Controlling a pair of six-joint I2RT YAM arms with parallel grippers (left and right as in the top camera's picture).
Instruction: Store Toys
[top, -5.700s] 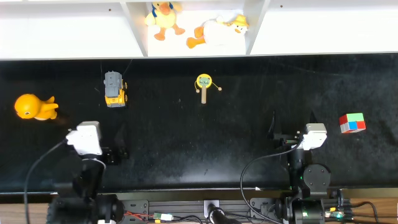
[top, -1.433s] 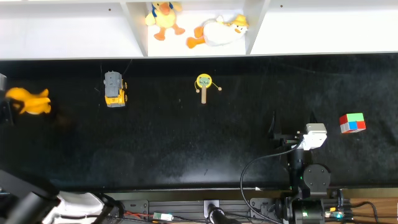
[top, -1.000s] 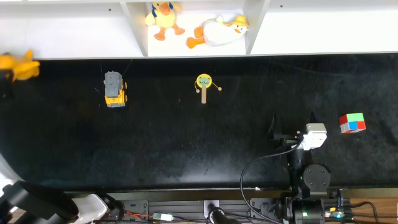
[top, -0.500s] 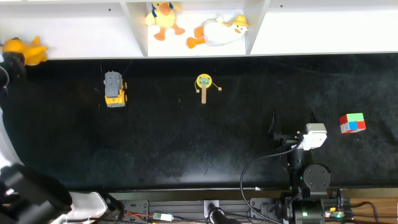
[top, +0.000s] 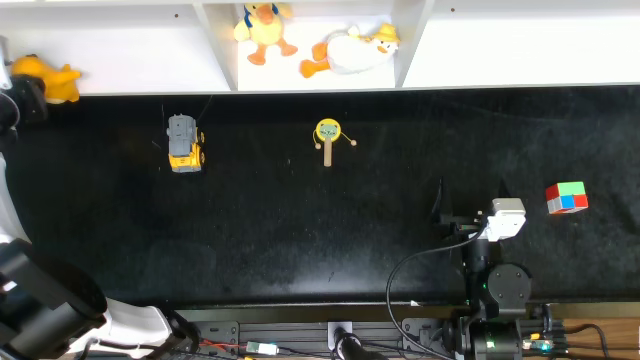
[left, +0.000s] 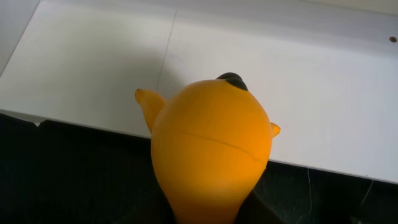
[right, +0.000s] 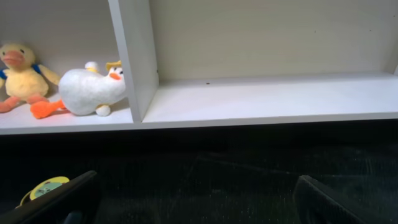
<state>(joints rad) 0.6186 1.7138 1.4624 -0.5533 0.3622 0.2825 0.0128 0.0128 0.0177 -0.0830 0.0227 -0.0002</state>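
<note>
Up from the black mat to the left bay of the white shelf unit: my left gripper has carried the round orange rubber duck there, clamped between its fingers and now hanging over the bay's front lip. I should push deeper past that edge, lower until the duck sits flat, then let go. My right gripper is spread wide and empty, low over the mat.

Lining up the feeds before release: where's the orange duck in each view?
Top view: orange duck at the far left, against the white shelf's front edge, in the left gripper.
Left wrist view: centre, close up, shelf behind it.
Right wrist view: not in it.
Shared landmark: the white shelf, in all three views.
</note>
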